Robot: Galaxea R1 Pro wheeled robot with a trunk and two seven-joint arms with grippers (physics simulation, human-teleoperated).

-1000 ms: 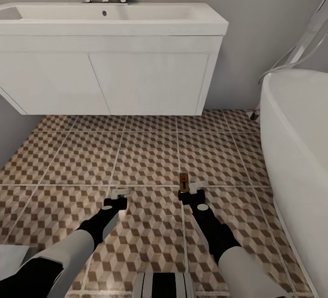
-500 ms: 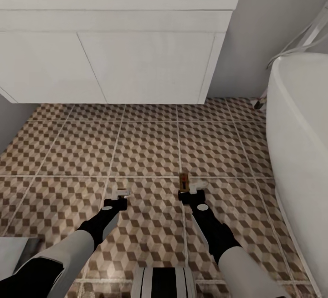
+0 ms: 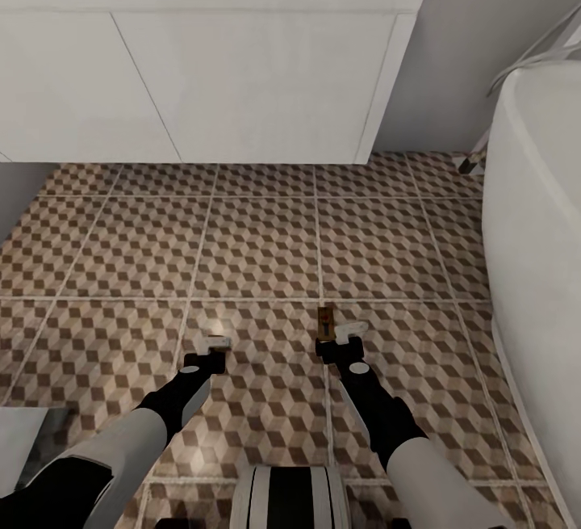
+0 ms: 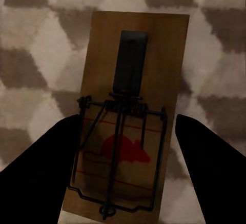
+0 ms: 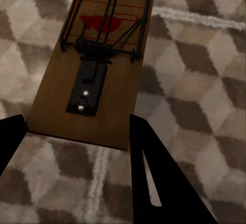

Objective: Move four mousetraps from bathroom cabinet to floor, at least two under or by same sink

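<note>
Small flat rectangular brown wooden mousetrap with dark wire spring and red mouse print (image 5: 95,65): pinched at its near end by right gripper (image 3: 337,342), fingers closed on the board edges, held low above the cube-patterned brown, beige and white tiled bathroom floor (image 3: 258,246).
Second like mousetrap (image 4: 128,116): clamped between dark fingers (image 4: 43,167) of left gripper (image 3: 211,345), over the same tiles.
Handling, judged: light, stiff, thin board; wire parts fragile and possibly sprung, so best held by the long wooden edges, clear of the bar; smooth wood likely to slide if pinched loosely.
White wall-hung vanity (image 3: 210,60) ahead, white oval bathtub (image 3: 537,254) to the right.
Against half a second ago: vanity larger and higher in head view, basin top lost past the upper edge, suggesting camera motion; grippers and traps placed as before.
</note>
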